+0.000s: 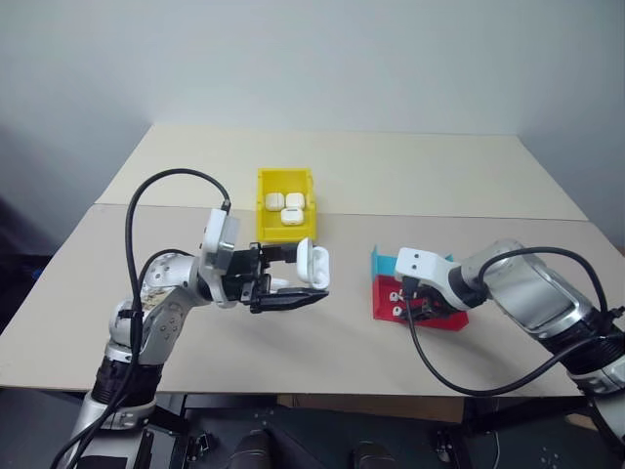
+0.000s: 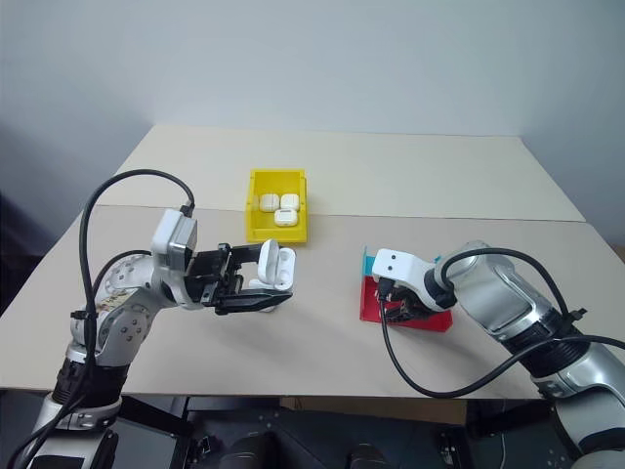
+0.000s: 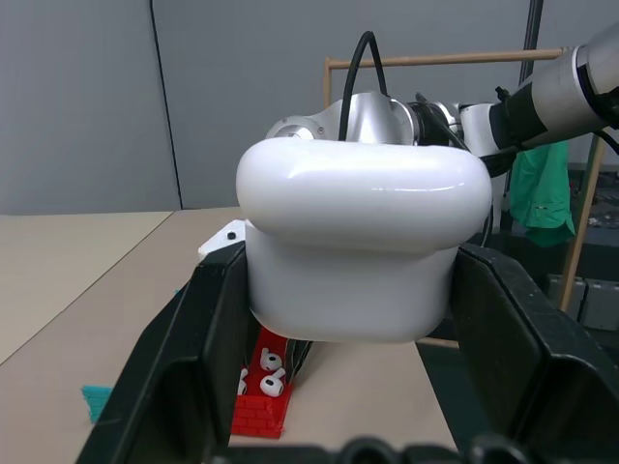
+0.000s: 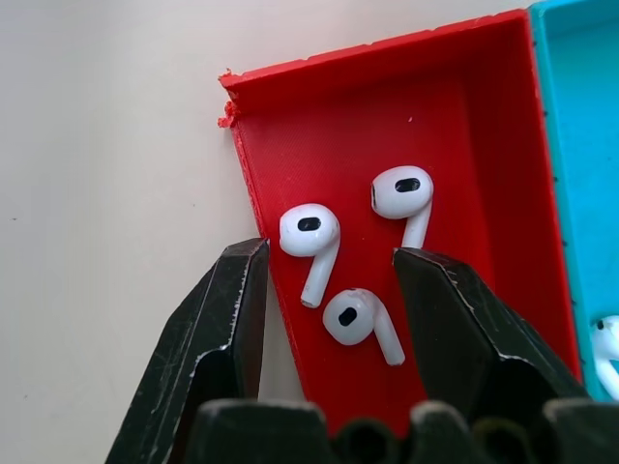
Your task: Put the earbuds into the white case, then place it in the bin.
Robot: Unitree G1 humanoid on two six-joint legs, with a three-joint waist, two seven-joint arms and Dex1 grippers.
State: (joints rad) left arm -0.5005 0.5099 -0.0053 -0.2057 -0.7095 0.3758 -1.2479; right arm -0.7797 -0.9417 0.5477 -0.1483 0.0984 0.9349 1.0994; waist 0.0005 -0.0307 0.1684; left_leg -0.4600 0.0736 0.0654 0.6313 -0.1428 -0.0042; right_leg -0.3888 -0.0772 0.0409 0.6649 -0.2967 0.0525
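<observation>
Head views: left gripper (image 1: 293, 283) is clamped on the white case (image 1: 312, 266), lid up, out in front of the bin (image 1: 286, 205). Right gripper (image 2: 398, 308) is down in the red tray (image 2: 405, 318), so it's the arm nearer the earbuds (image 4: 353, 316).

Left wrist: case sits between both fingers (image 3: 184, 377).

Right wrist: fingers half-spread, straddling the nearest bud, stem probably running diagonally across the gap.

three white earbuds (image 4: 356, 317) lie in the red tray (image 4: 290, 126); an open white case (image 1: 311, 264) is held off the counter; the yellow bin (image 1: 266, 182) holds three cases.
</observation>
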